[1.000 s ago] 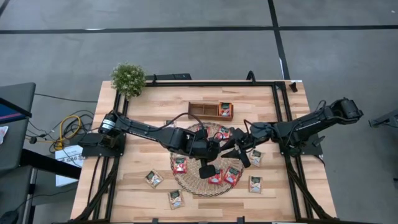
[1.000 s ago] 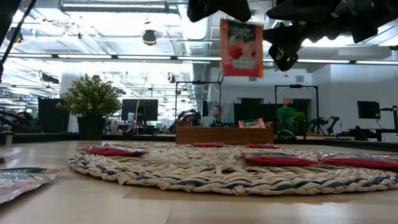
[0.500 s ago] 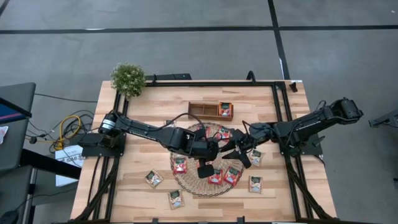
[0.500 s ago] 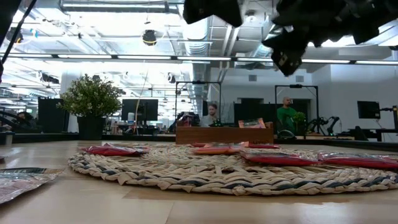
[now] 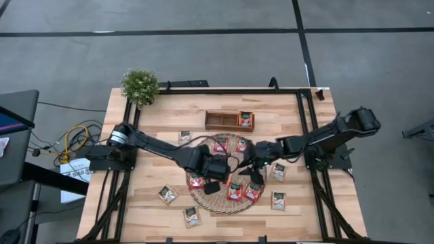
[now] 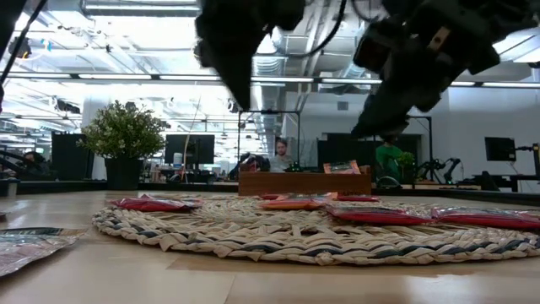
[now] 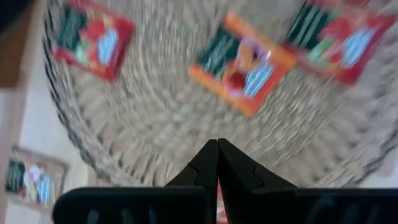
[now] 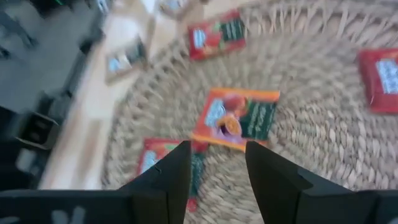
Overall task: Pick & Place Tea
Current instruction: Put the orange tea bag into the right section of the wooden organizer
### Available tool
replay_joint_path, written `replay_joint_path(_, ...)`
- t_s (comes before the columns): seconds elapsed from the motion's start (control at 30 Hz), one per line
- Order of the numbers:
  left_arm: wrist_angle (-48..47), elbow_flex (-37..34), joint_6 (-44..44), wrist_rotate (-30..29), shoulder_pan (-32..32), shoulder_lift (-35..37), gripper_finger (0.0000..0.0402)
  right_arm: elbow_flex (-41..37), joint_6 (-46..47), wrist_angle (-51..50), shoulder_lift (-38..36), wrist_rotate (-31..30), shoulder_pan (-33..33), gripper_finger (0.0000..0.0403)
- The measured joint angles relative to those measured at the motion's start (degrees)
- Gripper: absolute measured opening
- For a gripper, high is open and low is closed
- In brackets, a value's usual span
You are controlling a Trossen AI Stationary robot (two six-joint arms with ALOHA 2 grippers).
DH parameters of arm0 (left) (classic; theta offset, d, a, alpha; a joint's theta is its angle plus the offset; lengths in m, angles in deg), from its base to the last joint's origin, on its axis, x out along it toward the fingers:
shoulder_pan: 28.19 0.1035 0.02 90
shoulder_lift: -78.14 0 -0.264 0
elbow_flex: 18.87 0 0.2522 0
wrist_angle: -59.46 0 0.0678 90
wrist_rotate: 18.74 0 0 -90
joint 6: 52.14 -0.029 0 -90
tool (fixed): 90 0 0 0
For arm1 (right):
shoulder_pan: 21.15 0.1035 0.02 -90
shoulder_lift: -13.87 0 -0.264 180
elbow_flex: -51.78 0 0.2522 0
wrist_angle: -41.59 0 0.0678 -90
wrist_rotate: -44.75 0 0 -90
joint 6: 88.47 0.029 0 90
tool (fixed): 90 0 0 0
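Over the woven mat (image 5: 224,177), the right gripper (image 8: 214,163) hangs spread and empty above an orange tea sachet (image 8: 237,117), likely next to descend, while the left gripper (image 7: 217,163), at nine o'clock, is pinched closed, empty.

One mat (image 5: 224,194), one tray (image 5: 220,120), one plant (image 5: 140,86).

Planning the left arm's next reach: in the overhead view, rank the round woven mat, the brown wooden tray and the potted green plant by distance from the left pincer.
1. Round woven mat, directly under the left pincer.
2. Brown wooden tray, toward the table's far edge.
3. Potted green plant, far-left corner.
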Motion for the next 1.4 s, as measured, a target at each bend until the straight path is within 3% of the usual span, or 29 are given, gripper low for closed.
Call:
replay_joint_path(0.23,4.3,-9.8,5.8,-1.4,-2.3,5.5,0.0000,8.9,-4.2,-11.0,7.4,0.1,-0.4,0.0136)
replay_joint_path(0.6,20.3,-32.6,16.2,-7.2,-4.4,27.2,0.0000,19.5,-6.5,-20.7,14.6,0.2,-3.8,0.0132)
replay_joint_path(0.8,22.5,-41.5,16.4,-8.9,-4.4,36.8,0.0000,24.5,-6.5,-25.4,18.7,0.2,-5.2,0.0134)
replay_joint_path(1.13,23.2,-51.2,16.1,-9.7,-4.4,50.4,0.0000,32.3,-3.4,-33.6,26.6,0.0,-5.1,0.0132)
replay_joint_path(1.4,23.3,-51.9,12.2,-9.7,-4.4,54.3,0.0000,32.9,-1.9,-36.1,27.6,-1.7,-4.8,0.0125)
